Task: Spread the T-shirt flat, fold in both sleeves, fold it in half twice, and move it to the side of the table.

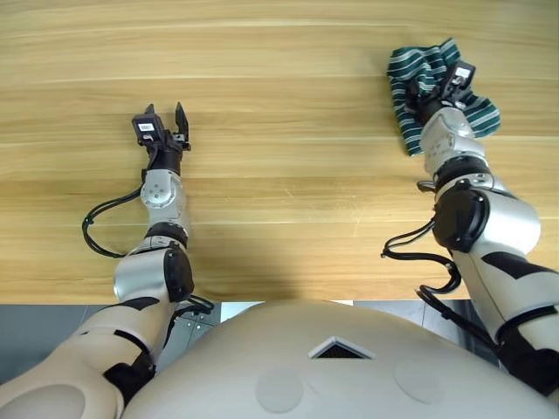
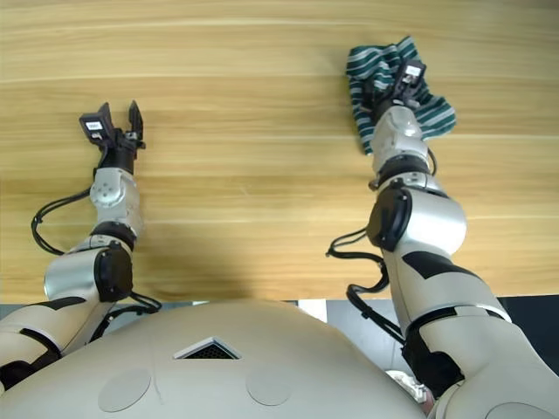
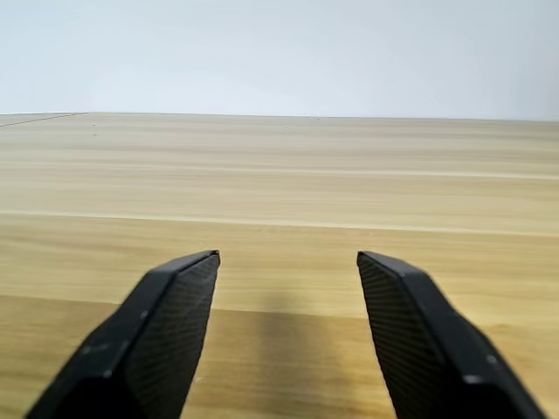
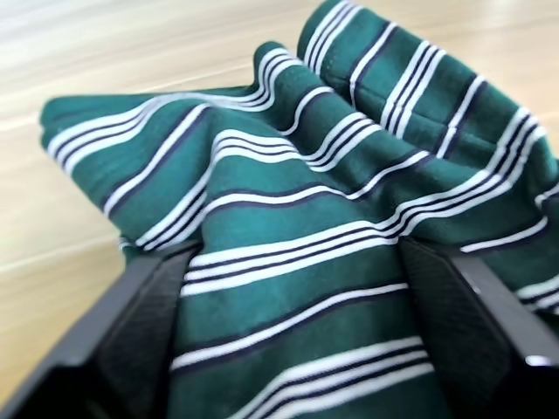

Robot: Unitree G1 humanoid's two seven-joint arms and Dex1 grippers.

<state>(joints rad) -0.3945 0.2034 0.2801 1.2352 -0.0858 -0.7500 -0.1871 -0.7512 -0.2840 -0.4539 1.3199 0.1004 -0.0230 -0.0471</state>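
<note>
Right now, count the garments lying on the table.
1: the striped T-shirt, bunched on the table's far right side, with the right gripper at it. None seem hidden.

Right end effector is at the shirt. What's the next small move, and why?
Probably close the right end effector on the fold it straddles: the green white-striped fabric T-shirt lies rumpled, not spread, and its fingers look apart.

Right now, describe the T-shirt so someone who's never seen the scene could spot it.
Look at the wooden table, far right side, where the right hand rests. The T-shirt is the bunched dark-green cloth with white stripes there, the only fabric on the table.
</note>
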